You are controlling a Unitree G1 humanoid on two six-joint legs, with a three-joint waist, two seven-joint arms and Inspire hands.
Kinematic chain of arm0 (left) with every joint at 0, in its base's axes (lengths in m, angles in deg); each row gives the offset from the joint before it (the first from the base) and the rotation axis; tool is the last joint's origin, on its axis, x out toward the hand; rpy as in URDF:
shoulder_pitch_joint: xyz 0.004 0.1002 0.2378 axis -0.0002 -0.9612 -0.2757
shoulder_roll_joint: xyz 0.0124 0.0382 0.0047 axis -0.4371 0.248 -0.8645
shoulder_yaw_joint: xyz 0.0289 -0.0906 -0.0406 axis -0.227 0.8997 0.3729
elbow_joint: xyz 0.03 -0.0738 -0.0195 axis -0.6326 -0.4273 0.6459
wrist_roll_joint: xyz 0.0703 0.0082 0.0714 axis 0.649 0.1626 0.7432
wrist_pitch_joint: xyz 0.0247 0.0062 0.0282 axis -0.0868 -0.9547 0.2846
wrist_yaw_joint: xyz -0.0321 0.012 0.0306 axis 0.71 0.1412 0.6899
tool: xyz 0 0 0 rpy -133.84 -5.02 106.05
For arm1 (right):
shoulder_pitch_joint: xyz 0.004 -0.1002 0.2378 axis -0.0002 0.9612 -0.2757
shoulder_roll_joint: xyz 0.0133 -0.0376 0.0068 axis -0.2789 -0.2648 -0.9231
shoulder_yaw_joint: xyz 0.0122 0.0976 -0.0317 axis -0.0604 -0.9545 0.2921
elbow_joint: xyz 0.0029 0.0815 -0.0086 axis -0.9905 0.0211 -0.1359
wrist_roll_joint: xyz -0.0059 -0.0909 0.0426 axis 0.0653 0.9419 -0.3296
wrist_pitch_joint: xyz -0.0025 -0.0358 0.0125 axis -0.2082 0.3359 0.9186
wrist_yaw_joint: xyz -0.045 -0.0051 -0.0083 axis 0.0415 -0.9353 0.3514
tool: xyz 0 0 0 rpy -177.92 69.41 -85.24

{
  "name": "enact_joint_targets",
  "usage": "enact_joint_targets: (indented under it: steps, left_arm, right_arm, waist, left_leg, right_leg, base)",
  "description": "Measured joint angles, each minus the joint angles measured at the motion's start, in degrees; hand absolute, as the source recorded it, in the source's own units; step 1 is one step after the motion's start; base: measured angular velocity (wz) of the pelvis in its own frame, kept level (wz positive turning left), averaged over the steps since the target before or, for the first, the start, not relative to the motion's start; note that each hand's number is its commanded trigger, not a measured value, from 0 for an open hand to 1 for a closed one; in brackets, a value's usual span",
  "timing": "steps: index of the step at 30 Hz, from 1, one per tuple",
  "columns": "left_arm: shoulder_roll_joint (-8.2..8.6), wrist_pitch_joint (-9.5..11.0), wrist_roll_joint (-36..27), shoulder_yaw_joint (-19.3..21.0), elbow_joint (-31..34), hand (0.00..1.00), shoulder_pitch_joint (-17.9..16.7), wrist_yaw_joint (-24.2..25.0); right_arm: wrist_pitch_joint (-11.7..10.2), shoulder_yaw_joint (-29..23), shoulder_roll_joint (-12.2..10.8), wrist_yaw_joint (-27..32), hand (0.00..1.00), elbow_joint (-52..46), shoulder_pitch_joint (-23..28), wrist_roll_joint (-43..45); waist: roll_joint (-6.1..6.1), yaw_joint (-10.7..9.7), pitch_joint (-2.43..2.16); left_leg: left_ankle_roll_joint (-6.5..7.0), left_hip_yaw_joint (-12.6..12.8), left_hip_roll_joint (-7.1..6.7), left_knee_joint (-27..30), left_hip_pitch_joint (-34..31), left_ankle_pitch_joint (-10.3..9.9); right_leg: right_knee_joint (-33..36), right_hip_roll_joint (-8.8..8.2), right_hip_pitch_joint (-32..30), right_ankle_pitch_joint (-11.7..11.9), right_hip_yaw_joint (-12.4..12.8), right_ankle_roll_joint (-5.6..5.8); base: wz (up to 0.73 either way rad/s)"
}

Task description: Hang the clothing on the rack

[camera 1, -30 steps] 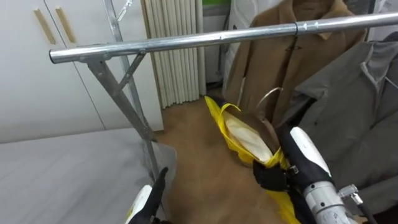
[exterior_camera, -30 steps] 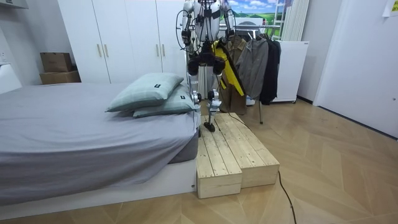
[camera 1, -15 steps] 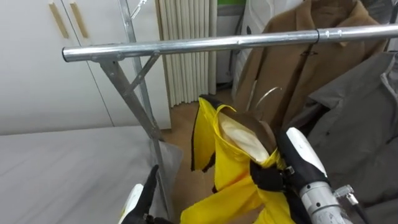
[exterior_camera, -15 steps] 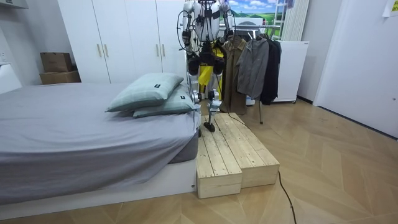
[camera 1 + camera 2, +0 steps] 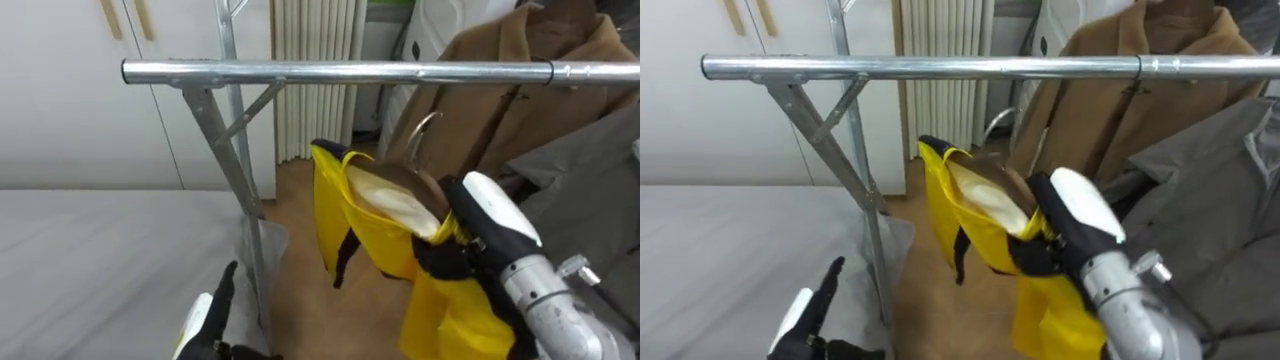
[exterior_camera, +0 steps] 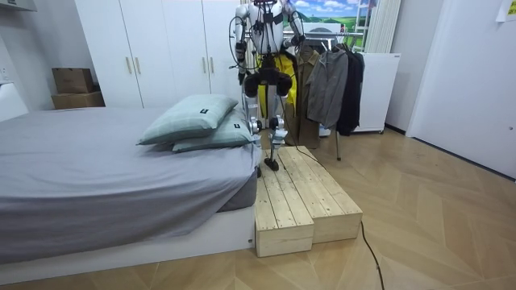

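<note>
A yellow jacket on a hanger hangs from my right hand, which is shut on its collar and the hanger. The hanger's metal hook points up, a short way below the silver clothes rail and apart from it. The jacket's body drops down below my wrist. My left hand is low at the bottom left, fingers straight, holding nothing. In the room view I stand on a wooden platform between the bed and the rack, with the yellow jacket in front of my chest.
A brown coat and a grey coat hang on the rail to the right. The rack's slanted silver post rises at the left, beside the grey bed. White wardrobes stand behind.
My right hand has lifted the yellow jacket, bringing the hook closer under the rail, and the jacket now hangs down unfolded. The view itself has turned left.
</note>
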Motion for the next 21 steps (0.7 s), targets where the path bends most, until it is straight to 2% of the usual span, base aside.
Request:
enact_joint_targets:
  steps: [5, 7, 8, 10, 16, 21]
  left_arm:
    - [0.13, 0.0, -0.1, 0.4, 0.3, 0.0, 0.0, 0.3]
    - [-0.07, 0.0, -0.1, 0.5, 0.3, 0.0, 0.2, 0.5]
    - [-0.33, 0.1, -0.1, 0.6, 0.3, 0.0, 0.2, 0.8]
    - [-0.39, 0.1, -0.1, 1.1, 0.3, 0.0, 0.2, 1.2]
    - [-0.7, 0.1, -0.1, 1.2, 0.2, 0.0, 0.2, 1.2]
    - [-0.97, 0.1, -0.1, 0.9, 0.2, 0.0, 0.1, 1.2]
  right_arm:
    - [-0.1, 0.0, 0.1, -1.5, 1.0, -0.7, -2.4, 0.8]
    - [0.0, 0.0, 0.2, -2.3, 1.0, -0.7, -3.3, 1.0]
    - [0.0, 0.0, 0.2, -2.8, 1.0, -0.7, -4.1, 1.0]
    - [0.0, 0.0, 0.2, -3.3, 1.0, -0.7, -5.3, 1.3]
    - [0.0, 0.0, 0.3, -4.4, 1.0, -0.7, -8.0, 2.0]
    - [0.0, 0.1, 0.3, -6.2, 1.0, -0.7, -8.2, 1.0]
  waist:
    - [-0.22, 1.4, -0.08]
    - [-0.31, 1.9, -0.07]
    - [-0.52, 2.2, -0.06]
    - [-0.75, 2.3, -0.07]
    - [-1.01, 3.4, -0.02]
    - [-1.47, 4.6, 0.24]
  left_leg:
    - [-0.01, 0.1, 0.16, 0.0, 0.1, 0.0]
    - [-0.02, 0.0, 0.25, 0.0, 0.2, 0.0]
    - [-0.04, 0.0, 0.31, 0.0, 0.2, 0.0]
    - [-0.21, -0.2, 0.3, 0.0, 0.1, -0.1]
    - [-0.22, -1.6, 0.43, 0.0, 0.1, -0.1]
    - [-0.23, -2.0, 0.45, 0.0, 1.0, -0.1]
  right_leg:
    - [-0.3, 0.0, 0.5, 0.1, -0.3, -0.17]
    - [-0.3, -0.09, 0.5, 0.1, -1.2, -0.21]
    - [-0.3, -0.35, 0.5, -0.1, -2.7, -0.44]
    - [-0.3, -0.63, 0.7, -0.2, -4.1, -0.73]
    - [-0.4, -0.63, 1.1, -0.3, -5.0, -0.93]
    - [-0.7, -0.72, 2.4, -0.6, -5.6, -1.45]
  base:
    - [0.02]
    - [0.06]
    - [0.06]
    - [0.13]
    - [0.11]
    - [0.08]
